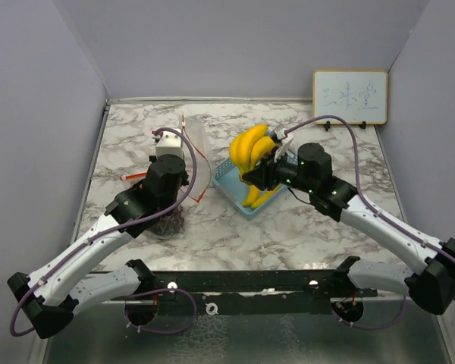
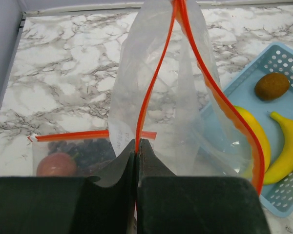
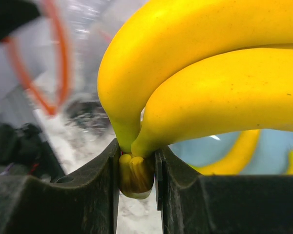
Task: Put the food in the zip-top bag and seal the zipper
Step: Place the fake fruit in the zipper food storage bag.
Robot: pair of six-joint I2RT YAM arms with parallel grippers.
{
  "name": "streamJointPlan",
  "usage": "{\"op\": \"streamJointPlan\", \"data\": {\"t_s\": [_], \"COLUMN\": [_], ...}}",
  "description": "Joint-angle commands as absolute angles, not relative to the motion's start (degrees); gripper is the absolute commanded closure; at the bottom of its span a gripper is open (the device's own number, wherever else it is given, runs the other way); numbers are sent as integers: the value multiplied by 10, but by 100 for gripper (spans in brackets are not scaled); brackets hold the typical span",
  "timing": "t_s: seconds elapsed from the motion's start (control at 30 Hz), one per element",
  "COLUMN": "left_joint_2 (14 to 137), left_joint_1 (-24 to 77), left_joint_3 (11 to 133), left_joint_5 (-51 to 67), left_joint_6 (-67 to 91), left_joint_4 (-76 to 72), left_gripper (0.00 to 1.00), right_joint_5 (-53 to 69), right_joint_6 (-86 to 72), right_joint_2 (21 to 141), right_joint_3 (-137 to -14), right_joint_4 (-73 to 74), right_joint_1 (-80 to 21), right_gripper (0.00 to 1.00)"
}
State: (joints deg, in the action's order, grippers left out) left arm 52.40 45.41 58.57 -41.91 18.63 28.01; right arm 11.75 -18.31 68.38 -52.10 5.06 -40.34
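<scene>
1. Left gripper (image 2: 136, 146) is clenched on the rim of the zip-top bag (image 2: 156, 87), whose mouth stands upright and gaping.
2. Right gripper (image 3: 136, 161) grasps the banana bunch (image 3: 210, 73) by its stem, above the blue basket (image 1: 224, 176) and beside the bag.
3. Grape cluster (image 2: 88, 148) and red fruit (image 2: 56, 165) lie inside another zip-top bag.

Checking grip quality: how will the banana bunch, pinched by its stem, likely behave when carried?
Probably stiff: the banana bunch holds its curve out beyond the right gripper. Likely heavy for so small a hold; only the brown stem sits in the jaws, so it may pivot. Its glossy skin looks somewhat slippery.
</scene>
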Motion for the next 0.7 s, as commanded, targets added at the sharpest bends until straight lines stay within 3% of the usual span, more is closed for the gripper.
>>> {"op": "streamJointPlan", "data": {"t_s": [0.0, 0.37, 0.67], "left_joint_2": [536, 501, 493], "left_joint_1": [452, 452, 452], "left_joint_3": [602, 654, 655], "left_joint_5": [-379, -299, -265], "left_joint_6": [198, 184, 185], "left_joint_4": [272, 258, 262], "left_gripper": [100, 100, 100], "right_joint_5": [351, 674, 788], "right_joint_6": [-152, -222, -323], "right_joint_2": [599, 518, 509], "right_joint_3": [-534, -527, -542], "right_joint_4": [-24, -156, -300], "right_joint_1": [-406, -406, -406], "right_gripper": [98, 98, 98]}}
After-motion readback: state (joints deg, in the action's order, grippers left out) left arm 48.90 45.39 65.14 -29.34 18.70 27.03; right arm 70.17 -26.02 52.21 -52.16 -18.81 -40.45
